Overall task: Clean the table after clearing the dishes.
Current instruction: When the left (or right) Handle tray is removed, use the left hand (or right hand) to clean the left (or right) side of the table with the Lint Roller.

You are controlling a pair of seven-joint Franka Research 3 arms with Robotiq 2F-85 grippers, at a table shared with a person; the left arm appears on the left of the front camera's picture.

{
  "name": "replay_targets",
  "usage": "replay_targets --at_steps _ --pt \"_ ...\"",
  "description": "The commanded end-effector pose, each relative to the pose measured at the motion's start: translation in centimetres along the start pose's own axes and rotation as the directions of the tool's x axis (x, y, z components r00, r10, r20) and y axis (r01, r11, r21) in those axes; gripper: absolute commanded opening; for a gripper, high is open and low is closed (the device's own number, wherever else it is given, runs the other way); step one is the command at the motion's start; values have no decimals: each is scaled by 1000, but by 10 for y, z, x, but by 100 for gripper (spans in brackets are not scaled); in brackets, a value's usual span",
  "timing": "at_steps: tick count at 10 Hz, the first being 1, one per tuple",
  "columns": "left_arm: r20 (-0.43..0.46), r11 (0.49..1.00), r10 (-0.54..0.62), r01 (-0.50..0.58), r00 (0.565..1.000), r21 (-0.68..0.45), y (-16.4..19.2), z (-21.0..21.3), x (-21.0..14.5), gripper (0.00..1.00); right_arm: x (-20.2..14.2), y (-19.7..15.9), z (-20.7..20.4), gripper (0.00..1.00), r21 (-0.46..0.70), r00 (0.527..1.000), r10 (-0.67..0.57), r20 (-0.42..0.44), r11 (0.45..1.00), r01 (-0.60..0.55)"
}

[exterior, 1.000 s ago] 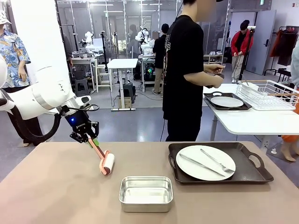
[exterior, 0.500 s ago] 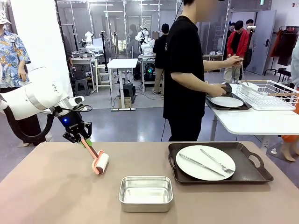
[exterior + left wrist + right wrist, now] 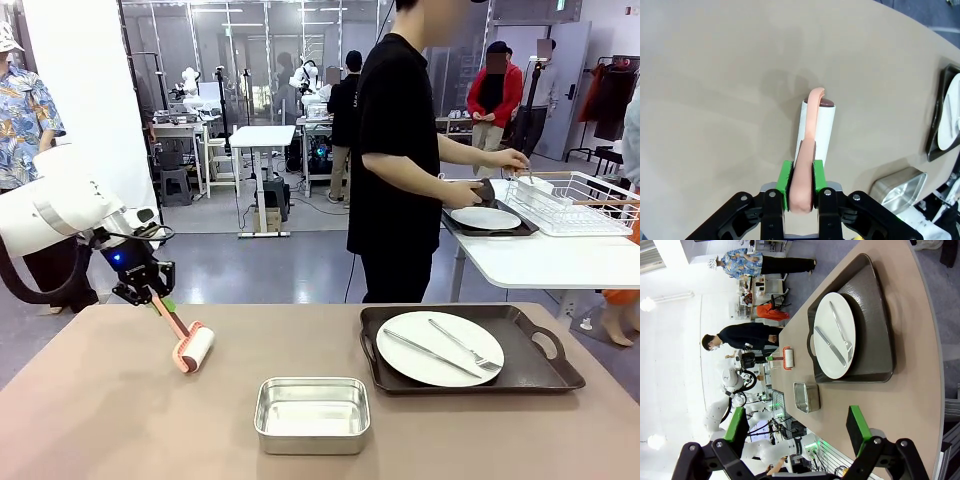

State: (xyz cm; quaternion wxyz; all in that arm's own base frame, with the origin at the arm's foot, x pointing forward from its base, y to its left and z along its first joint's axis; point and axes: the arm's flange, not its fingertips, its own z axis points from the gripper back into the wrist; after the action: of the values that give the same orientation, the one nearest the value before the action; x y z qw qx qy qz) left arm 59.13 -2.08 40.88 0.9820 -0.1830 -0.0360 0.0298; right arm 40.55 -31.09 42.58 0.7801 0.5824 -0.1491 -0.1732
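Observation:
My left gripper (image 3: 150,293) (image 3: 801,182) is shut on the pink handle of a lint roller (image 3: 193,348) (image 3: 816,129). Its white roll rests on the taupe table (image 3: 110,420) (image 3: 715,75) at the left. On the table's right, a dark handled tray (image 3: 535,368) (image 3: 875,340) holds a white plate (image 3: 440,348) (image 3: 837,335) with a fork (image 3: 466,345) and other thin cutlery. My right gripper (image 3: 796,430) is open above the table's right end, holding nothing. On the white side table a person's hand (image 3: 470,190) rests at a second tray with a plate (image 3: 486,218).
A shiny steel pan (image 3: 312,414) (image 3: 899,185) (image 3: 806,397) sits near the front middle of the table. A wire rack (image 3: 580,200) stands on the white side table at the right. The person in black stands beyond the table's far edge. Other people stand farther back.
My left gripper has drawn the lint roller leftward across the table. The person has lowered both hands to the tray and the rack on the side table.

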Motion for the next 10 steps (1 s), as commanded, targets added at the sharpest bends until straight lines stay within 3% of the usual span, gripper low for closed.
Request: replay_targets --at_steps 1,10 --pt "28 991 -23 20 999 135 45 -32 -3 22 -1 3 0 100 1 1000 -4 1 1000 4" --pt "78 963 -4 -17 997 270 113 -2 -7 22 -1 3 0 100 1 1000 -4 1 1000 4"
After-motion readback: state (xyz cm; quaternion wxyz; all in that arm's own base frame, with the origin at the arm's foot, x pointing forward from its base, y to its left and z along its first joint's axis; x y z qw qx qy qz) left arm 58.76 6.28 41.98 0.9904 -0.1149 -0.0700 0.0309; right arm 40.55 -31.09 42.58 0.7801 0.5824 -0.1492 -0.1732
